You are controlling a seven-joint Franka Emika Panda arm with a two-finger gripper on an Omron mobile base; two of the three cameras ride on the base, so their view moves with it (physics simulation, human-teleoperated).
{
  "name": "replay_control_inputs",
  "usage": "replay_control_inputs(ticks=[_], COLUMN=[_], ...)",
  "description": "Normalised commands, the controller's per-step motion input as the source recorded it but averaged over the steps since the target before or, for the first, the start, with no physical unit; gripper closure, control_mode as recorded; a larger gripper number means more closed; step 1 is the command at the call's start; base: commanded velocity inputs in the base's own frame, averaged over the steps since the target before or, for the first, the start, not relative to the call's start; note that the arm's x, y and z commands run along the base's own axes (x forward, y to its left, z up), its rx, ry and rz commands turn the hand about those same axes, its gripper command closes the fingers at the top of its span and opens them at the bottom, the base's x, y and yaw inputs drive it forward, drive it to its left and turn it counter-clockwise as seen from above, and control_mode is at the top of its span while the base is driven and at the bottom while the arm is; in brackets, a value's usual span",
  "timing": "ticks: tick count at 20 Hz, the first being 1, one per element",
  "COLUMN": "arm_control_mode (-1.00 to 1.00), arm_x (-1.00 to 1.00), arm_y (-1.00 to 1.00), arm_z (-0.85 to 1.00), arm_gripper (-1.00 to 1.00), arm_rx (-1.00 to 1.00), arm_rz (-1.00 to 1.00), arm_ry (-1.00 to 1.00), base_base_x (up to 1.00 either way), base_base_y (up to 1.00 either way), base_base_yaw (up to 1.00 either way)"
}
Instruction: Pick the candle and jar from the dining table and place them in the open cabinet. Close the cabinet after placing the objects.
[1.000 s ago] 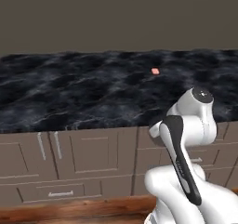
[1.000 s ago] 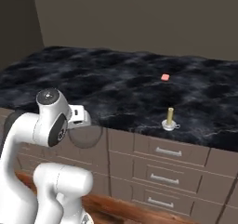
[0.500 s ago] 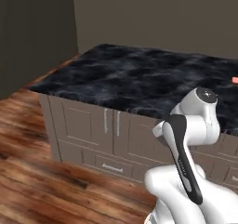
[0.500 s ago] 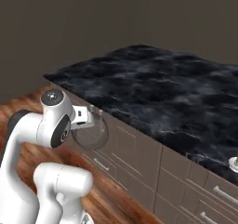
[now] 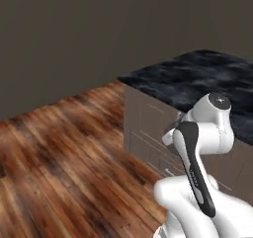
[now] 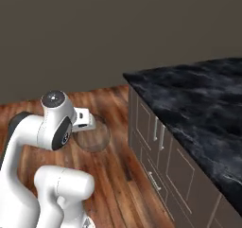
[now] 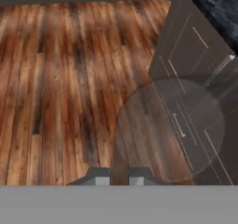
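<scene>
My pincer (image 7: pixel 118 177) is drawn nearly together. In the hand view a clear, glassy round body reaches up and off to the right from its tips, and in the right base view the same pale globe hangs just off the end of my hand. I take this to be the jar (image 7: pixel 169 130), clamped by a thin part at its near edge. The see-through rendering makes the exact contact hard to read.

The jar is in the air over the wooden floor (image 7: pixel 60 79). It is beside the corner of the counter (image 6: pixel 198 99) but apart from it, and level with the taupe drawer fronts (image 6: pixel 160 142).

**How it will handle**
- It looks like glass, so I judge it stiff, smooth and slippery against my fingertips (image 7: pixel 98 177).
- It is probably light, but it would break if it fell on these boards.
- My hold is narrow, and most of the round body stands out beyond the tips. A sharp swing of the arm could therefore lever it loose or twist it in the grip.

**Where to hold it**
- Across a narrow neck or rim is the best place, since the belly looks too wide for me.
- I should carry it slowly with the hand kept level.
- I should set it down gently, base first, before letting go.
</scene>
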Motion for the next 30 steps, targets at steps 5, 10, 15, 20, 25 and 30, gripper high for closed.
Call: replay_control_inputs(ticks=[5, 10, 15, 20, 25, 30], arm_control_mode=[1.00, 1.00, 1.00, 1.00, 1.00, 1.00], arm_x=[0.00, 0.00, 0.00, 0.00, 0.00, 0.00], arm_y=[0.00, 0.00, 0.00, 0.00, 0.00, 0.00], arm_z=[0.00, 0.00, 0.00, 0.00, 0.00, 0.00], arm_gripper=[1.00, 1.00, 1.00, 1.00, 1.00, 1.00], arm_rx=[0.00, 0.00, 0.00, 0.00, 0.00, 0.00], arm_rz=[0.00, 0.00, 0.00, 0.00, 0.00, 0.00], arm_ry=[0.00, 0.00, 0.00, 0.00, 0.00, 0.00], base_base_x=[0.00, 0.00, -0.18, -0.21, -0.44, -0.46], base_base_y=[0.26, 0.21, 0.13, 0.12, 0.22, 0.36], base_base_yaw=[0.76, 0.73, 0.71, 0.71, 0.72, 0.74])
